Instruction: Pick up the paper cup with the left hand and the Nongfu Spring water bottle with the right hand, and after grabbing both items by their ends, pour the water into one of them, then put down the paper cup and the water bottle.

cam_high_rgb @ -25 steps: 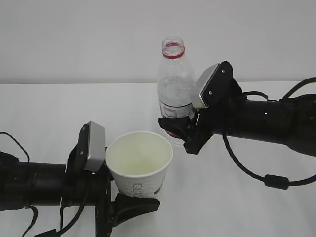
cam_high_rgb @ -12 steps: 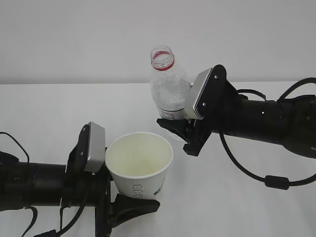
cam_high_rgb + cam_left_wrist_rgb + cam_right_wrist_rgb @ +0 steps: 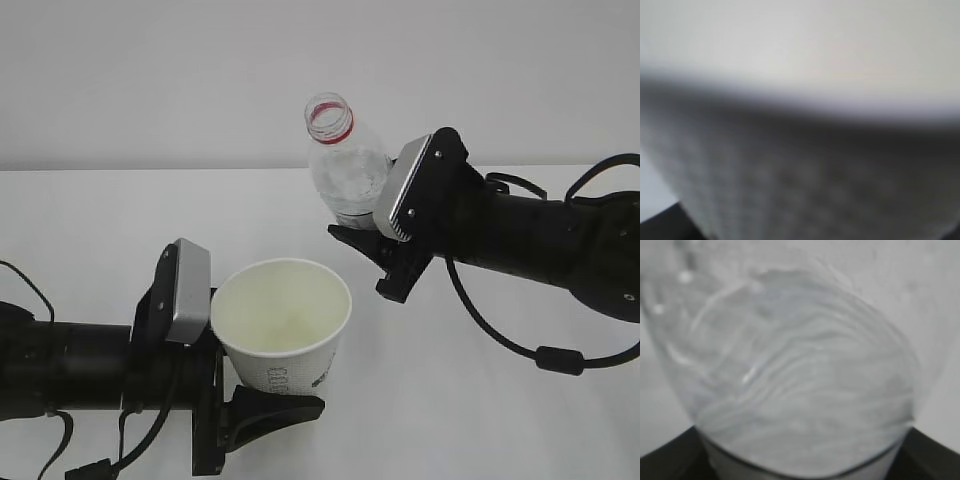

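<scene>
The left gripper (image 3: 262, 400) clamps the cup (image 3: 281, 322), held upright at 7 o'clock. The right gripper (image 3: 365, 245) grips the uncapped bottle (image 3: 343, 158) at 1 o'clock, tilted, mouth toward 11.

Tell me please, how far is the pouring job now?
Done: both are picked up, the paper cup in the left hand, the Nongfu Spring water bottle in the right hand. In hand: the uncapped bottle leans toward the cup. Left: pouring, since no stream shows, then putting both down.
</scene>
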Tool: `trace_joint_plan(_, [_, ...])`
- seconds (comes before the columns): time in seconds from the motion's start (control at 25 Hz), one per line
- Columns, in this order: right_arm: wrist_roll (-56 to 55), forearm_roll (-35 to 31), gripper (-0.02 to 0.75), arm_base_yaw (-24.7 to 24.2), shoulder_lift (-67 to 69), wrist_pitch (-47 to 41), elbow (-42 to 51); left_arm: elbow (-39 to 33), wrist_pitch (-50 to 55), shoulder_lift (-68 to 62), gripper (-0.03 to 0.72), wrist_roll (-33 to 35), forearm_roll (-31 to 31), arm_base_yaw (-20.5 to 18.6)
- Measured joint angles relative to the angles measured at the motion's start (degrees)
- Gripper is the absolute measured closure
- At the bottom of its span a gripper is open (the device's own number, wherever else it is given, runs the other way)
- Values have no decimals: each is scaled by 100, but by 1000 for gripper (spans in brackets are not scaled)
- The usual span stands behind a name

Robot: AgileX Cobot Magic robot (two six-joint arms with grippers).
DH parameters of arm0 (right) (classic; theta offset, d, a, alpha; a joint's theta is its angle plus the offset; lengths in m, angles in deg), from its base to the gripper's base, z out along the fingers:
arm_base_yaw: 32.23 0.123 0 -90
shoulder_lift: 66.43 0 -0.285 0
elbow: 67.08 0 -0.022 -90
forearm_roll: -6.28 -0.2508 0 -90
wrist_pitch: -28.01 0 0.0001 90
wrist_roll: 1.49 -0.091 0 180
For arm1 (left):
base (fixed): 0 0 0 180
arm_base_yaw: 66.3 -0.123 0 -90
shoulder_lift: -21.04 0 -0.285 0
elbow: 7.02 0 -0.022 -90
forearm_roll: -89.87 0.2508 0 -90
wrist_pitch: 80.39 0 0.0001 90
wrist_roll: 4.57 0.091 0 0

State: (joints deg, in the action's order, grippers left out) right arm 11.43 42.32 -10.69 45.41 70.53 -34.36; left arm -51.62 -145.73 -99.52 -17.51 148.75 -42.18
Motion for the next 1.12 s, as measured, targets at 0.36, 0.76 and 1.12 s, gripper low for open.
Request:
trace_joint_plan(0.36, [377, -179, 214, 0, 0, 53, -138, 0, -4, 37, 164, 0, 4, 34])
trace_joint_plan(0.76, [910, -179, 214, 0, 0, 53, -222, 0, -4, 37, 165, 19, -402, 288])
trace_joint_plan(1.12, [1274, -179, 214, 4, 0, 318, -222, 0, -4, 37, 165, 34, -638, 288])
